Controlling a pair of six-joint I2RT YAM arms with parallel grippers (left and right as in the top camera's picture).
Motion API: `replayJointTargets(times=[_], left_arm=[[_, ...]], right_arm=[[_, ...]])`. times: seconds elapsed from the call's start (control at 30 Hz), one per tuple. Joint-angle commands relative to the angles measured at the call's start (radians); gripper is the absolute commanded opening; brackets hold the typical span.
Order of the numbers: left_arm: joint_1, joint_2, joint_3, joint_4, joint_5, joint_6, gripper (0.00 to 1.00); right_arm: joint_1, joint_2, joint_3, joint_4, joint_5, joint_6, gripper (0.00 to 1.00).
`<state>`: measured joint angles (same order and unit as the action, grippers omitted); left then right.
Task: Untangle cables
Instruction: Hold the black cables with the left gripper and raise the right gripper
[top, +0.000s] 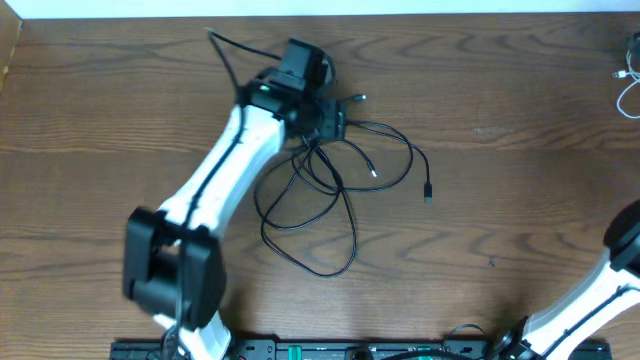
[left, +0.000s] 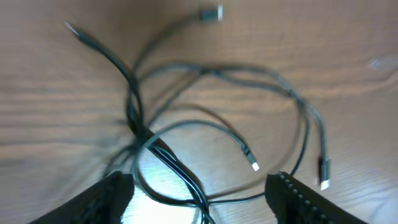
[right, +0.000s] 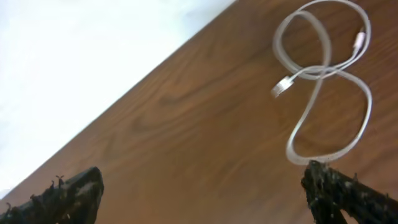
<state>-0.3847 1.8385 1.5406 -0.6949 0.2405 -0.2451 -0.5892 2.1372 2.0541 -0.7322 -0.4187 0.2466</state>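
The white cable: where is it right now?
The white cable lies looped at the table's far right edge in the overhead view, far from the black tangle by the left gripper.

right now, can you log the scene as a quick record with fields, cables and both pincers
black cables: looped over each other in one tangle on the table, plug ends lying loose
white cable: alone near the table's far right corner, in loose loops, apart from the black ones
left pincer: open, above the black tangle, gripping nothing
right pincer: open, empty, white cable ahead of it, not between its fingers
task state: black cables not yet untangled
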Motion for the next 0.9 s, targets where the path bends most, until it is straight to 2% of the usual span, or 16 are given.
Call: replayJointTargets(times=[0.0,0.17,0.33,0.5,0.67,0.87], left_arm=[[0.040,-0.183,0.055,-0.009,-0.025,0.024,0.77],[0.069,-0.312,0.054,-0.080,-0.025,0.024,0.81],[0.081,-0.357,0.054,-0.189,-0.025,0.024,0.81],[0.080,-0.340,0.030,-0.270,-0.025,0.023,0.80],[0.080,-0.288,-0.026,-0.271,-0.023,-0.026,0.79],[0.060,-0.175,-0.053,-0.269,0.006,-0.029,0.72]], right_arm=[[0.034,-0.143,0.014,-0.090,-0.075,-0.062,0.99],[0.107,-0.232,0.014,-0.263,-0.074,-0.147,0.99],[0.202,-0.256,0.014,-0.390,-0.074,-0.160,0.99],[0.302,-0.240,0.012,-0.470,-0.069,-0.192,0.99],[0.368,-0.234,0.011,-0.481,-0.035,-0.192,0.99],[0.414,-0.234,0.010,-0.492,-0.024,-0.192,0.99]])
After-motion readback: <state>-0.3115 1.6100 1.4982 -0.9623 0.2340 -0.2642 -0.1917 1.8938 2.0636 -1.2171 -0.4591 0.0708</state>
